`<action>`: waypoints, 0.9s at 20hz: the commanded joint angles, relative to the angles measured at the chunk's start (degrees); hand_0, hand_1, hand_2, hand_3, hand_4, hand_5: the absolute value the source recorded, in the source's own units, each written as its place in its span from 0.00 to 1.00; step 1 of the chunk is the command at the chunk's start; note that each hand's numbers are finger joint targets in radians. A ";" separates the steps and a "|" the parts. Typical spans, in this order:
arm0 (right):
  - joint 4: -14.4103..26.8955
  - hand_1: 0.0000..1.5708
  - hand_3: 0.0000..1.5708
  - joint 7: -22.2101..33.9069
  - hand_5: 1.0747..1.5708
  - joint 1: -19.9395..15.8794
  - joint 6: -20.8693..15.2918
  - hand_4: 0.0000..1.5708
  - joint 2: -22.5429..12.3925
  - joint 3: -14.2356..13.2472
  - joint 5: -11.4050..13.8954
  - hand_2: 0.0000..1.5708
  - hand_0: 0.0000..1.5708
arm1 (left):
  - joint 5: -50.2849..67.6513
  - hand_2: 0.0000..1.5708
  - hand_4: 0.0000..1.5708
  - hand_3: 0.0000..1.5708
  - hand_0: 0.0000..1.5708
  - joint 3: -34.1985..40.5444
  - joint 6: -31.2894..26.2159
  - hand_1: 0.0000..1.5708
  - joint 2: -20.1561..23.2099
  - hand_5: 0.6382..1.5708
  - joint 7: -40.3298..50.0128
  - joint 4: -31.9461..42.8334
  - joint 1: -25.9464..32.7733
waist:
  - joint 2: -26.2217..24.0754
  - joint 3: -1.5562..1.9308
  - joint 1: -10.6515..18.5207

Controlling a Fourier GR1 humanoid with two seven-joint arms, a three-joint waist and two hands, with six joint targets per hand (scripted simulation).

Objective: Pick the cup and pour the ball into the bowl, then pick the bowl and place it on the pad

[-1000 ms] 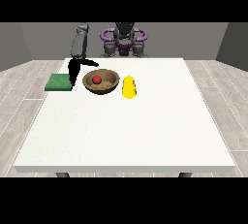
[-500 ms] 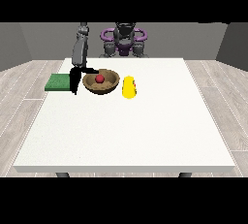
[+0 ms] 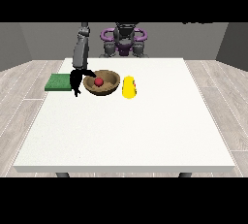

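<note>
A brown bowl [image 3: 109, 86] sits on the white table [image 3: 126, 131] toward its far left, with a red ball [image 3: 99, 81] inside it. A yellow cup [image 3: 129, 87] lies on its side just right of the bowl. A green pad [image 3: 59, 82] lies at the table's left edge. The hand at the view's left [image 3: 77, 79] hangs between pad and bowl, its thumb reaching over the bowl's left rim and its fingers pointing down outside it. The tips of another hand show at the top edge, right of the torso.
The robot's torso [image 3: 124, 41] stands behind the table's far edge. Its grey forearm [image 3: 80, 51] slants down to the hand. Wooden floor surrounds the table.
The hand at the view's left has moved right from over the pad's edge to the bowl's left rim and lowered. Bowl and ball have shifted slightly; the cup has not moved.
</note>
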 commanded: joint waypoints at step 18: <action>-1.66 1.00 0.73 28.44 0.96 -2.80 -9.36 0.72 -10.47 7.90 6.10 1.00 1.00 | 1.54 0.00 0.00 0.00 0.00 3.31 -3.53 0.00 4.87 1.00 -0.37 10.18 6.99 | -8.47 1.37 -6.63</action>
